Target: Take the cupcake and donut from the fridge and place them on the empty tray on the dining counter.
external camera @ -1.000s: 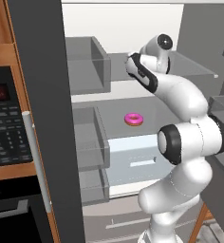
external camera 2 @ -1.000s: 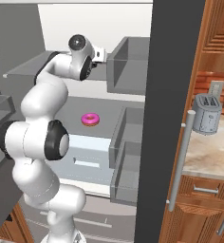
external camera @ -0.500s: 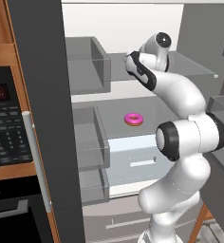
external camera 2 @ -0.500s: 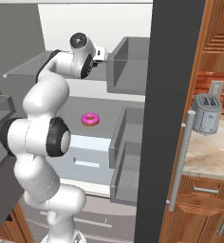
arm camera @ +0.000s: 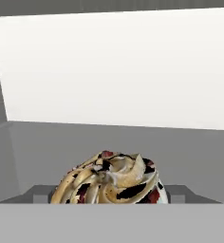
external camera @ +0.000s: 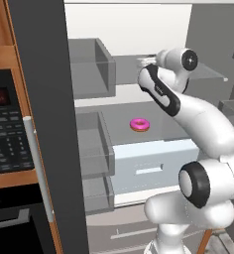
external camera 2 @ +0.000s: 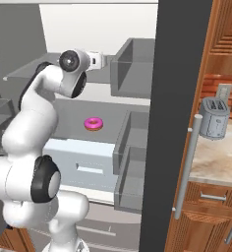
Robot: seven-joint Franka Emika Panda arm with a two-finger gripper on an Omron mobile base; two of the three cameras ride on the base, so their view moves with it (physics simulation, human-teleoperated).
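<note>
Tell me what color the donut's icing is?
Bright pink. The donut on the fridge shelf shows best in the left base view.

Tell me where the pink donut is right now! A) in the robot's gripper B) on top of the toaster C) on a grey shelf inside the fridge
C: the donut lies alone on a grey fridge shelf, below the shelf where the arm reaches.

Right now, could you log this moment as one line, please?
stage: pulling cupcake out of fridge | gripper: upper fridge shelf, holding cupcake | donut: lower shelf
</note>
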